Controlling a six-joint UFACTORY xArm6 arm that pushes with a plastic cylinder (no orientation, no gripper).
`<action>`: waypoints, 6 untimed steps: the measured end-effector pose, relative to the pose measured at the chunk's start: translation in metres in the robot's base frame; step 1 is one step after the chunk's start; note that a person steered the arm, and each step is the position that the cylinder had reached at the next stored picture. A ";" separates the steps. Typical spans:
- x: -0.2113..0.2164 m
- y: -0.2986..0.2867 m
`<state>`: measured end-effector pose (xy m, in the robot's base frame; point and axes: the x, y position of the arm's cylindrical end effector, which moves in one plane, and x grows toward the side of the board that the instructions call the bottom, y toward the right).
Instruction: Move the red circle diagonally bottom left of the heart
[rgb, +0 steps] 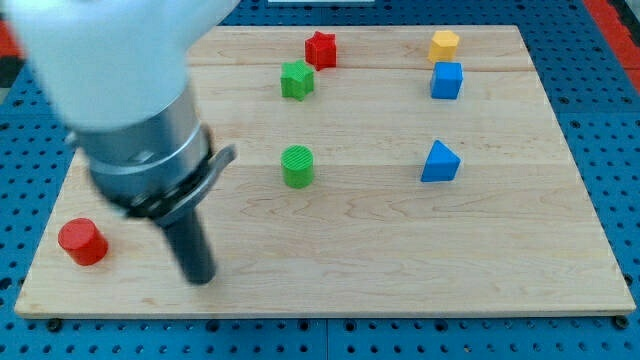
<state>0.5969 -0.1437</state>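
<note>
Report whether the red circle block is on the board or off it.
On the board. The red circle sits flat near the wooden board's bottom-left corner, inside its edges, left of my tip.

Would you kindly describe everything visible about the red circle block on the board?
The red circle is a short, solid-looking red cylinder standing upright on its flat end, plain round top facing up. It sits on the wooden board near the view's bottom left corner, apart from every other block. My tip is to its right, somewhat lower in the view, with a clear gap between them; nothing touches the block but the board.
</note>
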 end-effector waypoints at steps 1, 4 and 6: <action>0.012 -0.114; -0.010 -0.064; -0.006 -0.131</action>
<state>0.5905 -0.2748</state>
